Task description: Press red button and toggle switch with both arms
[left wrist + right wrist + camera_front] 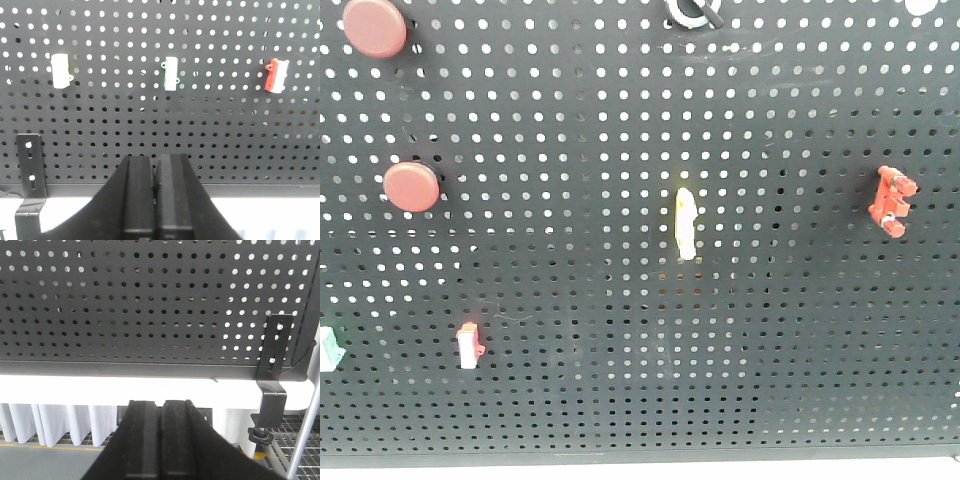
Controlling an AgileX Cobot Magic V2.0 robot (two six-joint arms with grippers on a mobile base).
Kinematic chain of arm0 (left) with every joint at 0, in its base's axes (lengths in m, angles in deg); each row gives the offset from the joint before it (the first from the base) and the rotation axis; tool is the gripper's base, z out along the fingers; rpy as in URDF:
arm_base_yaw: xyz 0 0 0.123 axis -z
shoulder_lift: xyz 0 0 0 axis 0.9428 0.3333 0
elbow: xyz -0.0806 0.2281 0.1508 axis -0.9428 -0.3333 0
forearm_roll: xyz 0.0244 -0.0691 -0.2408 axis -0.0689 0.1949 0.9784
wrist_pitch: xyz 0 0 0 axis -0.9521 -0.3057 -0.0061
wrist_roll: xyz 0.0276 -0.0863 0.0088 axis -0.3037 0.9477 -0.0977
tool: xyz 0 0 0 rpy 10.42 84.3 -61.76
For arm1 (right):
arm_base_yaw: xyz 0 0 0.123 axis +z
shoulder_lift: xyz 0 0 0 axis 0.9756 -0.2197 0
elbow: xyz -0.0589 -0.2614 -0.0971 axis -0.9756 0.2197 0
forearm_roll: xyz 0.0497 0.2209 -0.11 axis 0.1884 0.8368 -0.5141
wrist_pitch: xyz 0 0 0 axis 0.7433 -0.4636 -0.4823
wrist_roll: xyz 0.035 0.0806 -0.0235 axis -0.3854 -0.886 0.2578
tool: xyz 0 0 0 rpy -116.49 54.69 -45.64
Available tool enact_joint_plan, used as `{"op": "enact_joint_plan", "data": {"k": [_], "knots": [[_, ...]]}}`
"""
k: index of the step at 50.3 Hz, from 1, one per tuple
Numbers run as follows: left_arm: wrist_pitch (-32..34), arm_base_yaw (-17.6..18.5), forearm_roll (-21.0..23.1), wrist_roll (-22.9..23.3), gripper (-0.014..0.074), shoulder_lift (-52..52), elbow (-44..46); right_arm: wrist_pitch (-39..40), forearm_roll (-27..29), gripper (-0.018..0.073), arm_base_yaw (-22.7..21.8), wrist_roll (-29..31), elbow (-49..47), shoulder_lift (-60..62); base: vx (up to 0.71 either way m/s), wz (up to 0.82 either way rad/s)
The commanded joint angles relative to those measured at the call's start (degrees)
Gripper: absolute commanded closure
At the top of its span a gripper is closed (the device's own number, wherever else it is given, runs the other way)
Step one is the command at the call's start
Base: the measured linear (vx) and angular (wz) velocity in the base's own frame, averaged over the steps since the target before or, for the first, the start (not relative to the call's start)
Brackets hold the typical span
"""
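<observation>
Front-facing view shows a black perforated metal pegboard (620, 380) filling the frame, its round holes in even rows. Two flat, round red buttons sit at the left: the upper red button (375, 27) at the top corner, the lower red button (411, 187) beneath it. The toggle switch (691, 12) is at the top edge, near the middle, a white ring with a short black lever, partly cut off by the frame. A pale yellow upright rocker (686, 224) stands mid-board, a red ridged clip switch (892, 201) at the right, and a small red-and-white switch (469, 346) low on the left. Neither arm appears in this view.

Left wrist view has the left gripper (156, 175) with its blocky black jaws pressed together, grasping nothing, low before the board's bottom edge; the toggle switch does not appear there. Right wrist view has the right gripper (161, 415) likewise clenched and empty, below the board's lower rim, beside a black slotted bracket (274, 360).
</observation>
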State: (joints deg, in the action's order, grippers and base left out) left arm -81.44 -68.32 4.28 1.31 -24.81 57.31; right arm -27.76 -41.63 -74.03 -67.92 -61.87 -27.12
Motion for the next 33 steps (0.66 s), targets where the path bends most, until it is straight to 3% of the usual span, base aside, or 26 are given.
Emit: {"op": "enact_joint_plan", "data": {"k": [1, 33], "knots": [[4.9, -0.1, 0.6, 0.6, 0.0594, -0.4, -1.9, 5.1, -0.2, 0.0559, -0.3, 0.4, 0.6, 0.7, 0.00, 0.00], [4.9, -0.1, 0.6, 0.6, 0.0594, -0.4, -1.9, 5.1, -0.2, 0.0559, -0.3, 0.5, 0.6, 0.7, 0.00, 0.00]]}}
